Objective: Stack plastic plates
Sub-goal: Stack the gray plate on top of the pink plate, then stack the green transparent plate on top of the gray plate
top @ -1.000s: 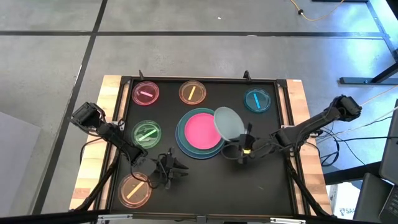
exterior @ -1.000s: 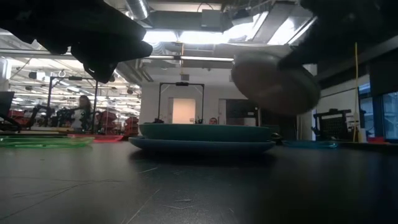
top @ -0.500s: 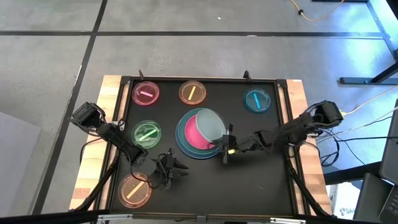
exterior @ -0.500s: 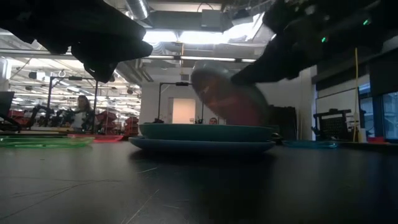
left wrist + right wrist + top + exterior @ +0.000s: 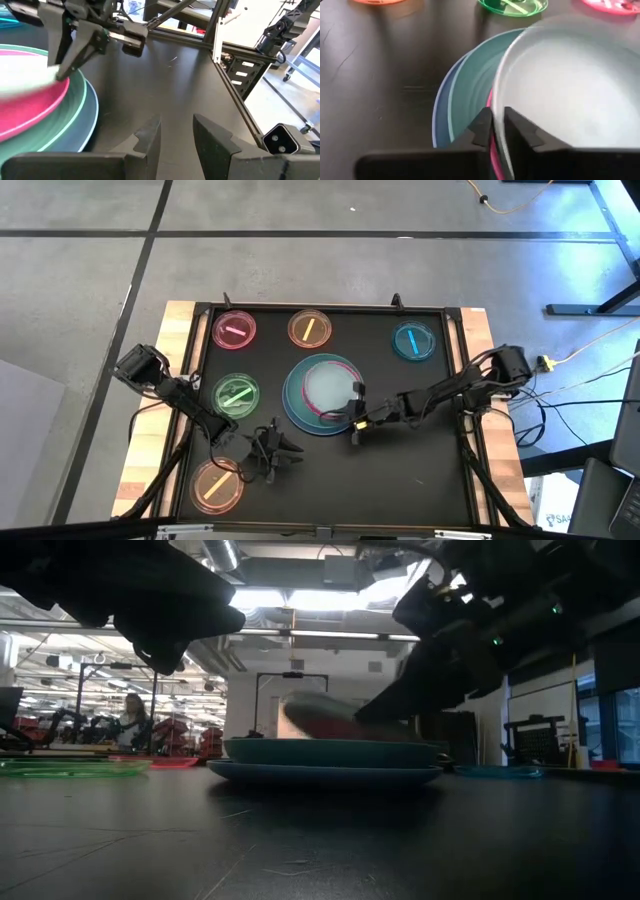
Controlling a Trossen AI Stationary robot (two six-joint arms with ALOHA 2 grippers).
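A stack stands at the table's middle: a light-blue plate (image 5: 292,412) at the bottom, a teal plate (image 5: 470,90) on it, a hot-pink plate (image 5: 30,107) on top. My right gripper (image 5: 354,408) is shut on a white plate (image 5: 326,384) just over the pink one. My left gripper (image 5: 272,450) hovers open and empty near the table's front, left of the stack. Small pink (image 5: 234,330), orange (image 5: 309,328), cyan (image 5: 413,341), green (image 5: 236,394) and a second orange plate (image 5: 217,485) lie flat around. My right gripper pinches the white plate's rim (image 5: 500,125) between its two fingers, at the edge toward the table's right and near side. The fingers come slanting down from the right. The plate is tilted, its held edge low by the pink plate's rim, its far part raised.
The small plates ring the stack on the black mat. Bare mat lies at the front right (image 5: 420,480). A raised frame (image 5: 320,308) borders the mat. In the low view a person (image 5: 133,718) shows far off in the room behind.
My right gripper has carried the white plate toward the table's left and down, from beside the stack's right edge to over the pink plate. The plate has tipped from steeply tilted toward nearly flat. My gripper has stayed shut on it.
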